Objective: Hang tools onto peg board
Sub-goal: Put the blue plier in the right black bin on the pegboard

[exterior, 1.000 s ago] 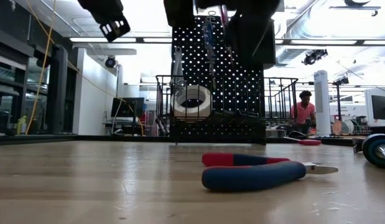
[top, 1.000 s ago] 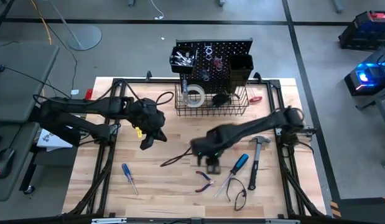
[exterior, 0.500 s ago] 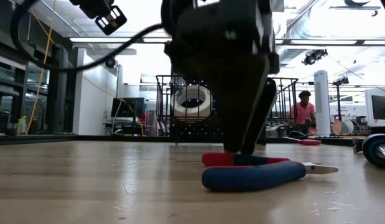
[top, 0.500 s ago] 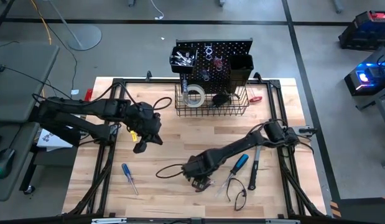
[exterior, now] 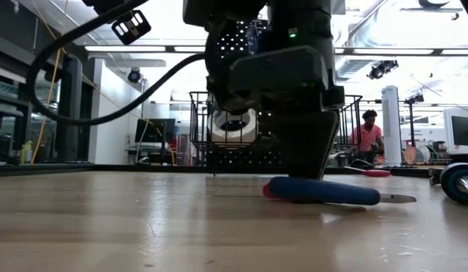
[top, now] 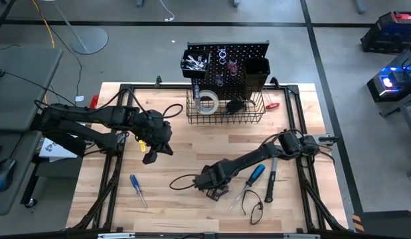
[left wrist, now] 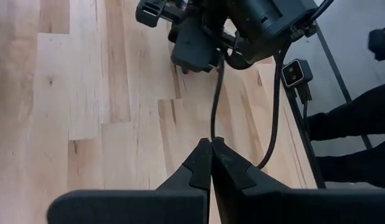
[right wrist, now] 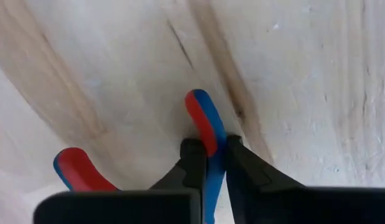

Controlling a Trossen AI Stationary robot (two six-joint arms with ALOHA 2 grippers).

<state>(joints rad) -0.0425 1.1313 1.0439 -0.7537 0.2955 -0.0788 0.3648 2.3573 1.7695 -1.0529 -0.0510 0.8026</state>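
Observation:
The red-and-blue-handled pliers [top: 221, 194] lie on the wooden table near its front middle, and my right gripper [right wrist: 209, 158] stands on them, shut on one handle. The other handle [right wrist: 77, 169] lies free beside it. In the low view the pliers [exterior: 324, 191] rest flat under the gripper. My left gripper [top: 149, 158] hovers shut over the table's left middle, holding nothing. The black peg board [top: 228, 63] stands at the far edge with a wire basket [top: 248, 114] that holds a white tape roll [top: 206, 101]. My right gripper pinches one pliers handle [right wrist: 203, 127] between its two fingers, a little back from the handle's free end. The fingers come from above, pointing down, one on each side of the handle. The pliers rest on the table.
A black-handled hammer [top: 271, 174] and a blue-handled screwdriver [top: 255, 175] lie right of the pliers, another blue screwdriver [top: 137, 189] at the front left. A black cable [top: 185, 180] loops on the wood. A person [exterior: 367, 132] stands in the room behind.
My right gripper has dropped toward the table's near edge onto the pliers, rolling its wrist, and has shut on one handle. The pliers have shifted a little on the table under it.

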